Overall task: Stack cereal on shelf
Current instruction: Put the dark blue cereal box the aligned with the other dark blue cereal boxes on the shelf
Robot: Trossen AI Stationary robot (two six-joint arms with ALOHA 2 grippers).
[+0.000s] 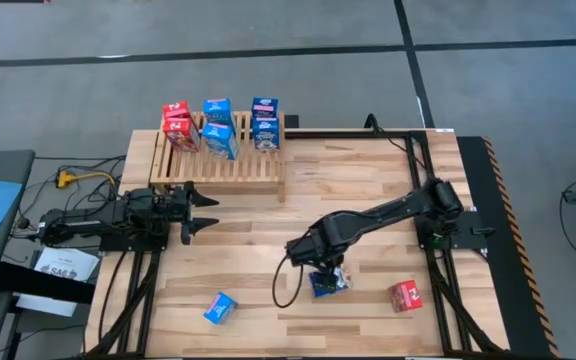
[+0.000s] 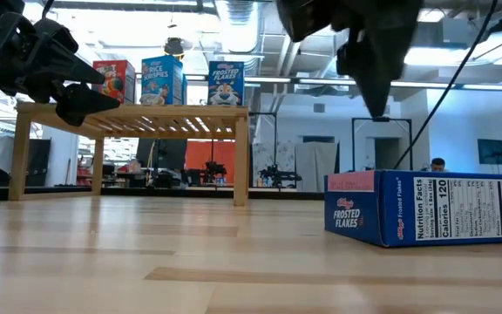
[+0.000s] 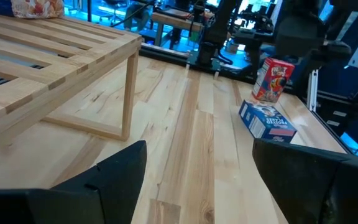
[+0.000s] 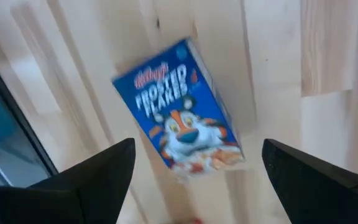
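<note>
I've got the right gripper (image 4: 191,171) spread wide right over a blue cereal box (image 4: 180,106) lying flat around 5 o'clock on the table (image 1: 368,190). I'd square up to its narrow sides before closing. Left gripper (image 1: 203,210) waits half open by the shelf (image 1: 228,165).

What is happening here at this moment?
The right gripper hangs open over a blue Frosted Flakes box lying flat on the table, fingers either side, not gripping it. The left gripper waits open near the shelf, empty. The shelf already holds several red and blue boxes. On the table, a red box and another blue box wait.
</note>
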